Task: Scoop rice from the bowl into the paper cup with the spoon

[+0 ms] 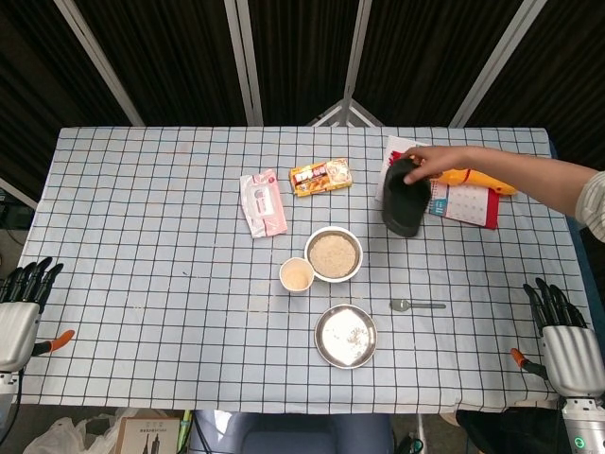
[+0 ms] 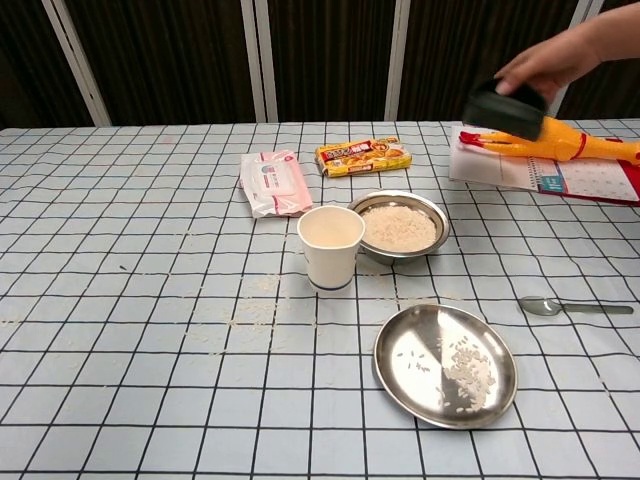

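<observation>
Left hand (image 1: 19,312) at table's eight o'clock edge, fingers apart, holding nothing, paper cup (image 1: 297,274) at centre, bowl (image 1: 334,253) of rice touching at its two o'clock, spoon (image 1: 416,305) flat at four o'clock, right hand (image 1: 565,342) just inside the right edge, fingers spread, empty

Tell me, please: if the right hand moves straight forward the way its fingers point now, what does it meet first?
Probably nothing close. The right hand sits over the table's near right corner, fingers pointing away along the right edge of the checked table. The spoon lies well to its left. Depth is uncertain.
</observation>
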`<control>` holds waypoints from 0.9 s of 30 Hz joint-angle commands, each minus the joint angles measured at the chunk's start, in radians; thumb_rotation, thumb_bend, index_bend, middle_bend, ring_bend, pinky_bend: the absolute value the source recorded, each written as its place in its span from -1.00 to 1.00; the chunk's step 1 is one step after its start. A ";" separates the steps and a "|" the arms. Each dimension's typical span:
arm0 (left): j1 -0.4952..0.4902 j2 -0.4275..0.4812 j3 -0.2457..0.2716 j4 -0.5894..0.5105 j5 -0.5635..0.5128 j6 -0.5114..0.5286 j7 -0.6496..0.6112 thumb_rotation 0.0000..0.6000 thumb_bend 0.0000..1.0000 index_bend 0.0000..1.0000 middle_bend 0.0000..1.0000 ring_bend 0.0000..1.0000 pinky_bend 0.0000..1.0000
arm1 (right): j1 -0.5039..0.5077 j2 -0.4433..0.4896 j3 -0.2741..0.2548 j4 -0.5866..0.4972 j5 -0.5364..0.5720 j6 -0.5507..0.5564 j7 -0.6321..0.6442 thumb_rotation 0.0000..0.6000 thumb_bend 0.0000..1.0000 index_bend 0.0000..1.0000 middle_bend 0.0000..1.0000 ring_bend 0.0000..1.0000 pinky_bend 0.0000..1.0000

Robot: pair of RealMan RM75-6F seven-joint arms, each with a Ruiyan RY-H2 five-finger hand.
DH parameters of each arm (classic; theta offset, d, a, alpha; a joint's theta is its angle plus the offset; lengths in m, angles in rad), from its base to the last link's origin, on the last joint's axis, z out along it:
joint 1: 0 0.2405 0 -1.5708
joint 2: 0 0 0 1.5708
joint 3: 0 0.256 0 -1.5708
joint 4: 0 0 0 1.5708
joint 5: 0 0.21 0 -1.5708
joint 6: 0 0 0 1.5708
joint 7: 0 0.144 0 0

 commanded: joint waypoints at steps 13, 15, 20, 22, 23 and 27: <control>-0.001 0.004 0.000 -0.004 -0.004 -0.008 -0.002 1.00 -1.00 -1.00 -1.00 -1.00 -1.00 | -0.001 0.002 0.002 -0.005 0.005 -0.010 -0.003 1.00 -0.58 -1.00 -1.00 -1.00 -0.60; -0.001 0.004 0.000 -0.005 -0.004 -0.007 -0.003 1.00 -1.00 -1.00 -1.00 -1.00 -1.00 | -0.002 0.003 0.002 -0.004 0.004 -0.010 -0.005 1.00 -0.58 -1.00 -1.00 -1.00 -0.60; -0.002 0.003 0.000 -0.004 -0.005 -0.009 -0.003 1.00 -1.00 -1.00 -1.00 -1.00 -1.00 | -0.002 0.003 0.003 -0.005 0.004 -0.013 -0.003 1.00 -0.58 -1.00 -1.00 -1.00 -0.60; -0.002 0.003 0.000 -0.005 -0.005 -0.009 -0.003 1.00 -1.00 -1.00 -1.00 -1.00 -1.00 | -0.002 0.003 0.003 -0.006 0.004 -0.013 -0.001 1.00 -0.58 -1.00 -1.00 -1.00 -0.60; -0.002 0.003 0.000 -0.005 -0.005 -0.009 -0.003 1.00 -1.00 -1.00 -1.00 -1.00 -1.00 | -0.002 0.003 0.003 -0.005 0.003 -0.012 -0.001 1.00 -0.58 -1.00 -1.00 -1.00 -0.60; -0.001 0.004 0.000 -0.005 -0.004 -0.009 -0.003 1.00 -1.00 -1.00 -1.00 -1.00 -1.00 | -0.003 0.003 0.004 -0.005 0.001 -0.011 0.001 1.00 -0.58 -1.00 -1.00 -1.00 -0.60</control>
